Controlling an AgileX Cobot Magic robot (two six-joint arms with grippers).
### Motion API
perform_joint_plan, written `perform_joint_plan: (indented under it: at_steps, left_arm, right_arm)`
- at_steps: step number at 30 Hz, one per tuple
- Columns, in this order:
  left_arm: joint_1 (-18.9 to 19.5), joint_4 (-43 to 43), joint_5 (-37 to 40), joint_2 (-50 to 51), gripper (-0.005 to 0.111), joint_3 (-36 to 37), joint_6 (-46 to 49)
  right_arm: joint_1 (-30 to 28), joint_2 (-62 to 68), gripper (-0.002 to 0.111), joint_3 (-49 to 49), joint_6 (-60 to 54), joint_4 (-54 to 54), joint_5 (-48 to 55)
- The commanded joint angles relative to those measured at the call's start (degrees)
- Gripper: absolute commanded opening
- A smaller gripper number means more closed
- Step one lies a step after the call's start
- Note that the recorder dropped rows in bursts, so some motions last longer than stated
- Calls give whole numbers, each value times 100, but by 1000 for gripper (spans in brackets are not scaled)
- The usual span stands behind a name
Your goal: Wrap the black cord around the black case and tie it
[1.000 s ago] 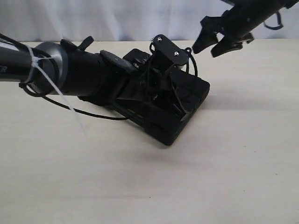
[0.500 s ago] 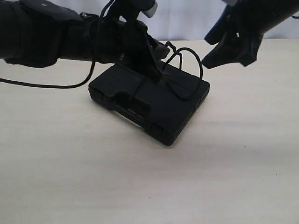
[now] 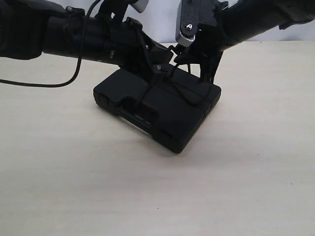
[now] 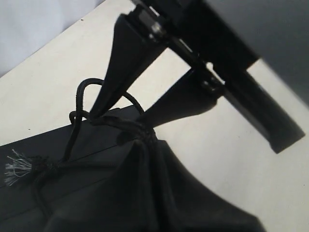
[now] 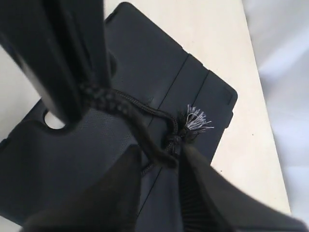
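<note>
The black case (image 3: pixel 162 110) lies flat on the pale table. The black cord (image 3: pixel 188 96) crosses its lid, and the frayed grey tuft (image 5: pixel 195 119) rests on the lid near a knotted crossing. My left gripper (image 3: pixel 163 60) reaches in from the left and is shut on the black cord (image 4: pixel 116 122) just above the case (image 4: pixel 34 145); the pinch shows at my left gripper (image 4: pixel 145 139). My right gripper (image 3: pixel 197 69) comes down from the right. In the right wrist view my right gripper (image 5: pixel 161 162) is open, its fingers either side of the cord (image 5: pixel 145 133) over the case (image 5: pixel 145 53).
A smooth black arm cable (image 3: pixel 44 84) trails over the table left of the case. The pale tabletop (image 3: pixel 157 196) stretches in front and to both sides. A white backdrop (image 3: pixel 162 19) stands behind the table's far edge.
My right gripper has moved in from the upper right to over the case beside the left gripper. The left arm rose off the case earlier and has since held nearly still with the cord.
</note>
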Motion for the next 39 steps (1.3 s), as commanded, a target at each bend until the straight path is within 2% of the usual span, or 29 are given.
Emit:
perform_joint_plan:
  at_steps: [1, 3, 12, 14, 18, 21, 24, 27, 34, 36, 39]
  left_arm:
    - [-2, 16, 57, -44, 0, -45, -8]
    - [-2, 16, 43, -44, 0, -45, -8]
    - [-2, -119, -316, -44, 1, -45, -400]
    - [-2, -119, -316, -44, 7, -45, -464]
    - [-2, -71, -366, -67, 26, -45, -491]
    - [12, 510, -688, -242, 40, -45, -834]
    - [12, 1306, -1026, -554, 48, -45, -1996]
    - [12, 2363, -754, -706, 49, -45, -3414]
    - [12, 6412, 202, -300, 49, 129, -7747]
    - [-2, 7015, 414, -113, 49, 129, -8673]
    - [-2, 7065, 522, 235, 49, 129, -9520]
  right_arm:
    - [6, 89, 10, 26, -43, 240, -144]
    - [6, 89, 4, 26, -43, 361, -217]
    - [6, -48, 4, 26, 435, 360, -266]
    - [-5, -84, 4, 26, 597, 360, -385]
    - [-74, -167, 4, 15, 1281, 360, -740]
    - [-266, -229, 4, 15, 1840, 333, -1005]
    - [-486, -266, 4, 15, 2159, 357, -1190]
    - [-628, -266, 4, 15, 2477, 373, -1417]
    - [-692, -274, 4, 15, 2864, 318, -1576]
    - [-692, -274, 4, 15, 2864, 318, -1576]
    - [-692, -274, 4, 15, 2902, 318, -1537]
